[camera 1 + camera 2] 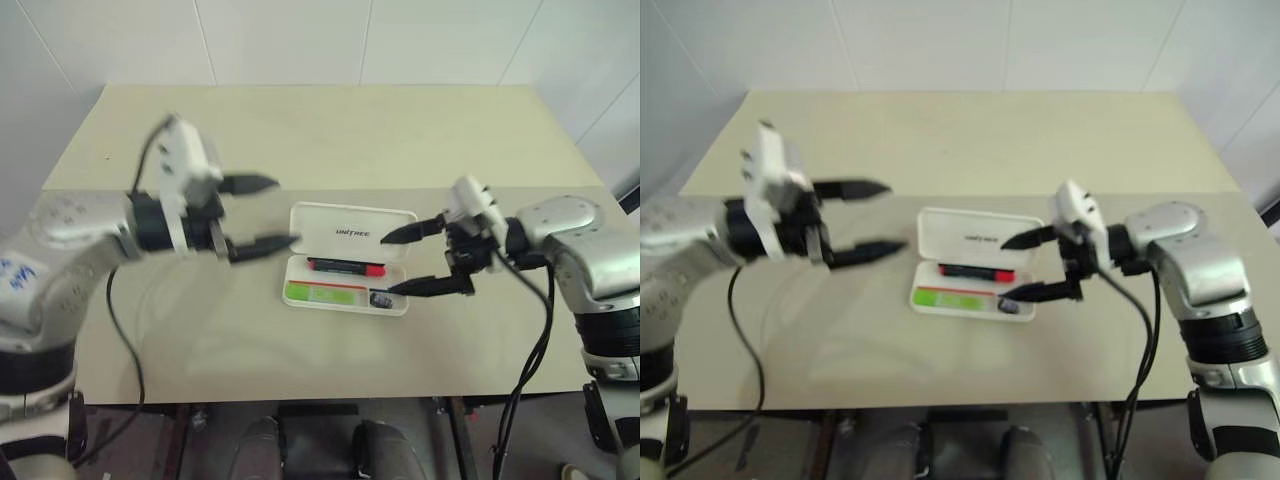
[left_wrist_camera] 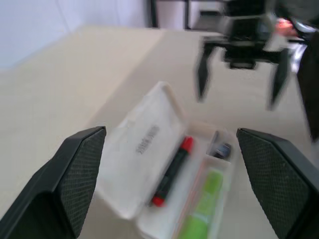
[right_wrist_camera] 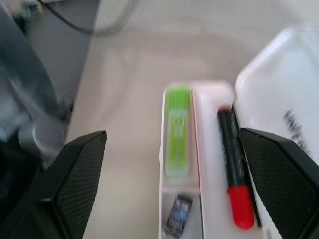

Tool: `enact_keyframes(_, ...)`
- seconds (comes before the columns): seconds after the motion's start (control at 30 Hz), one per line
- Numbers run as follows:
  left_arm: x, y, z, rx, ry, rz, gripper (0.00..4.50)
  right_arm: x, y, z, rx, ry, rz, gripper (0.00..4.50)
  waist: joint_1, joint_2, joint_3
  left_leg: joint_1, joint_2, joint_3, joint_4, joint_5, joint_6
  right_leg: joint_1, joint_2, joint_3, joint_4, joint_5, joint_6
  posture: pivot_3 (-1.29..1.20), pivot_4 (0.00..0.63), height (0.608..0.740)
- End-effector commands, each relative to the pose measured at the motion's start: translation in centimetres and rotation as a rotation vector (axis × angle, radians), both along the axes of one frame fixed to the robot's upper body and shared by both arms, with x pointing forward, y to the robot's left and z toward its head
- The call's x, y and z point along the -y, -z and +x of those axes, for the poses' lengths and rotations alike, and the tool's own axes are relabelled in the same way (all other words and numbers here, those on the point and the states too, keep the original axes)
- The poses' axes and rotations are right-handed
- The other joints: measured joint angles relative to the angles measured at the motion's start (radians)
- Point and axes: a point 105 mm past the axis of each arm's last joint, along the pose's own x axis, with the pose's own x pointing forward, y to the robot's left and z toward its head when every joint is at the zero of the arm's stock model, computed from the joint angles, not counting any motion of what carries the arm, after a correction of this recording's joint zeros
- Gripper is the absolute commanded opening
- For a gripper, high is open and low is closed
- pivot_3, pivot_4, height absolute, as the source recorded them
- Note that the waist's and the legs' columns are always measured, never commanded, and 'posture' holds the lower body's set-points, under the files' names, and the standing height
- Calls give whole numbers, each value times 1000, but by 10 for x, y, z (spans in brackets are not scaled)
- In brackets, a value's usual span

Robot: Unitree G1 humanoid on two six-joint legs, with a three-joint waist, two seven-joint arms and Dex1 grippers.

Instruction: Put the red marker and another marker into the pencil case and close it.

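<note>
While the pencil case [image 1: 348, 258] lies open near the middle of the pale table [image 1: 330, 130], its lid stands tilted up along the far side, lettering showing. Inside the tray, the red marker [image 1: 346, 267] lies lengthwise in the far compartment, and the lime-green marker [image 1: 325, 294] lies in the near one, with a small dark block [image 1: 380, 299] in the pocket just beside it on the robot's right. The left gripper [image 1: 258, 214] hovers above the table just left of the case, jaws spread wide and empty. The right gripper [image 1: 418, 260] hangs over the case's right end, jaws likewise wide apart, holding nothing. Nothing lies across the tray or lid
</note>
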Motion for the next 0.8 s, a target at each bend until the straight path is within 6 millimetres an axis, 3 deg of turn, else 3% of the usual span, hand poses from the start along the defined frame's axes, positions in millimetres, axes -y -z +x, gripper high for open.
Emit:
enact_keyframes(0.03, -26, -15, 26, 33, -116, -36, 4500, -1, -33, -8, 40, -24, 139, 4474, -2, 0, 0, 0, 0, 0, 0, 0, 0, 0, 0, 0, 0, 0, 0, 0, 150, 740)
enact_keyframes(0.3, -38, -1, 105, -68, -179, -84, 4500, -10, -39, -24, 51, -31, 160, 4474, 1, 0, 0, -1, 0, 3, 0, 0, 0, -2, 0, 1, 0, 0, 1, 0, 150, 740)
enact_keyframes(0.47, -28, 10, 121, -99, -150, -77, 4500, -15, -43, -14, 64, 69, 174, 4474, -1, -2, 1, -2, 0, 4, 1, 0, 1, -2, 0, 1, 0, 1, 2, 0, 150, 740)
enact_keyframes(0.8, 14, 65, 135, -195, -99, -23, 1242, -26, -46, 8, 114, 233, 158, 4500, -3, -2, 1, -2, 0, 4, 1, 0, 1, -3, 0, 1, 2, 1, 2, 0, 150, 740)
